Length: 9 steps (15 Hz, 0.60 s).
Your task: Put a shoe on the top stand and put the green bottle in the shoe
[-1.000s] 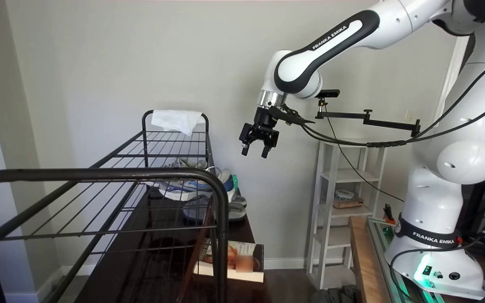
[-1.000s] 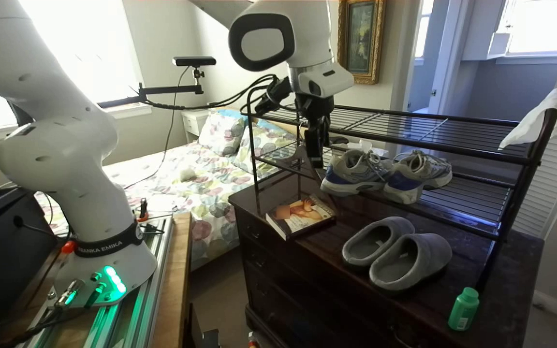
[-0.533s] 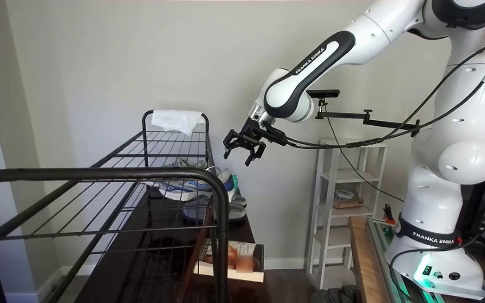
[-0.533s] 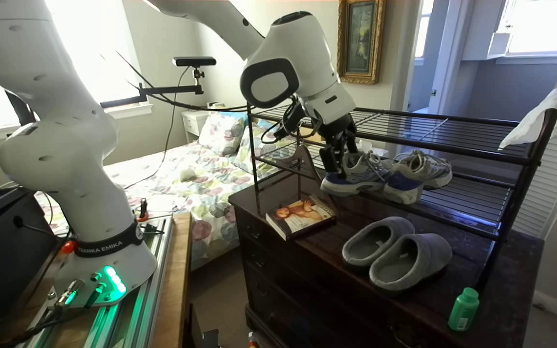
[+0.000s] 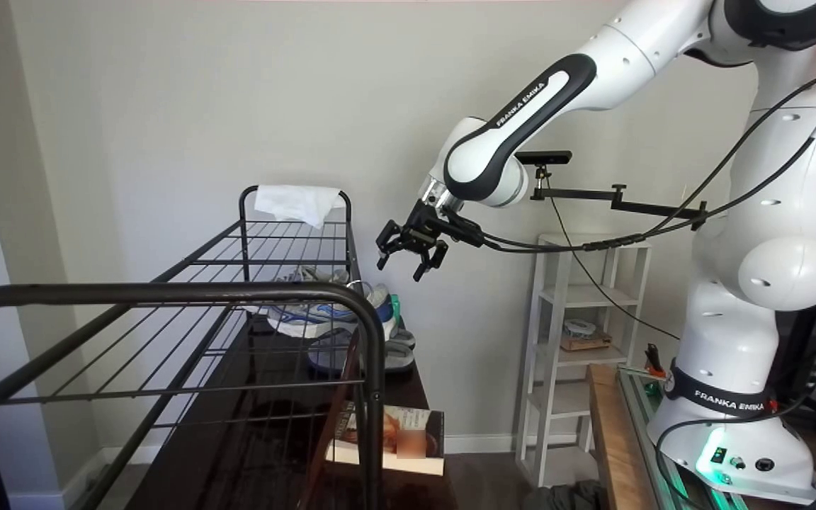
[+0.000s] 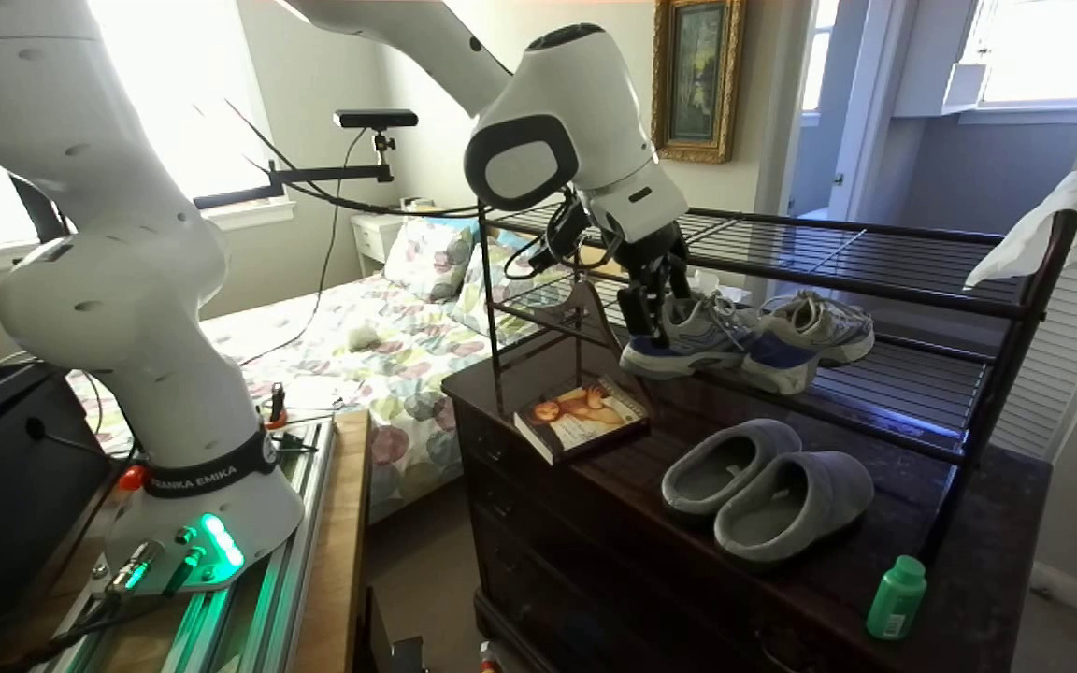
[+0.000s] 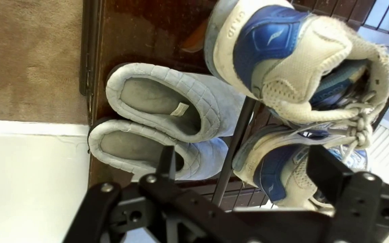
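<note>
Gripper (image 5: 400,270) is off the front long edge of the rack (image 5: 167,292), angled down and toward it, fingers spread well apart; I can see wall (image 5: 465,347) between it and the rack's side bar. Wrist view agrees: fingertips (image 7: 326,172) stand wide. In an exterior view it overlaps the heel of the book-end sneaker (image 6: 702,332), but that's line of sight, not contact. That one and the bottle-end sneaker (image 6: 805,341) both sit upright on the lower tier (image 6: 912,439), side by side, heels poking over its front edge; whether they touch, can't tell from here. Top stand (image 6: 875,284) is one level above them; a white cloth (image 6: 1034,229) hangs over the end bar above its short edge. Green bottle (image 6: 897,598) stands upright on the dresser (image 6: 987,523), toward the front corner at the cloth end, near the foot of the rack's front leg; in an exterior view only a green strip (image 5: 395,307) of it shows past a shoe heel. Slippers (image 6: 796,509) sit on the dresser top between bottle and book, against each other, heels toward the front edge, toes toward the rack. Book (image 6: 581,421) lies flat near the front edge, close to the opposite front corner. Arm (image 5: 532,106) reaches in from the robot's base (image 5: 748,443), which glows green low on one side.
</note>
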### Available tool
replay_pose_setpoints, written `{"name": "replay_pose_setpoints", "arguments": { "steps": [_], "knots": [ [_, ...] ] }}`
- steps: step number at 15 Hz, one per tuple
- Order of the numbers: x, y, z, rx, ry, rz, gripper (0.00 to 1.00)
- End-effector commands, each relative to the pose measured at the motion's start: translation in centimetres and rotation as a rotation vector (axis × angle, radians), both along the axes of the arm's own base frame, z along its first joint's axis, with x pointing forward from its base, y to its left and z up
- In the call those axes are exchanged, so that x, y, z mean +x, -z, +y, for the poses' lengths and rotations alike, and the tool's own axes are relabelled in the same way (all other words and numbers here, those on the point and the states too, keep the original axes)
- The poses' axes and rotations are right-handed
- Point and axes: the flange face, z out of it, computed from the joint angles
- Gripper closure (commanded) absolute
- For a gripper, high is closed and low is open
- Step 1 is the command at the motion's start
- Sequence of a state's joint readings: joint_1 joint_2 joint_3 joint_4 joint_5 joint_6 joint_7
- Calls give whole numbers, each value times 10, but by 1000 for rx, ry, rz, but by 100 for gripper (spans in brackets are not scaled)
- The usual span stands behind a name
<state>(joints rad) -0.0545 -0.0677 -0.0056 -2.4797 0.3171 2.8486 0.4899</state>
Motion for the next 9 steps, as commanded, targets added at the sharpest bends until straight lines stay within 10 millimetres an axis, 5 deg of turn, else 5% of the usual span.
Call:
{"name": "replay_pose_setpoints", "arguments": {
  "steps": [1, 9],
  "knots": [
    [-7, 16, 10, 31, -15, 49, 0],
    [-18, 20, 32, 56, -141, -60, 0]
  ]
}}
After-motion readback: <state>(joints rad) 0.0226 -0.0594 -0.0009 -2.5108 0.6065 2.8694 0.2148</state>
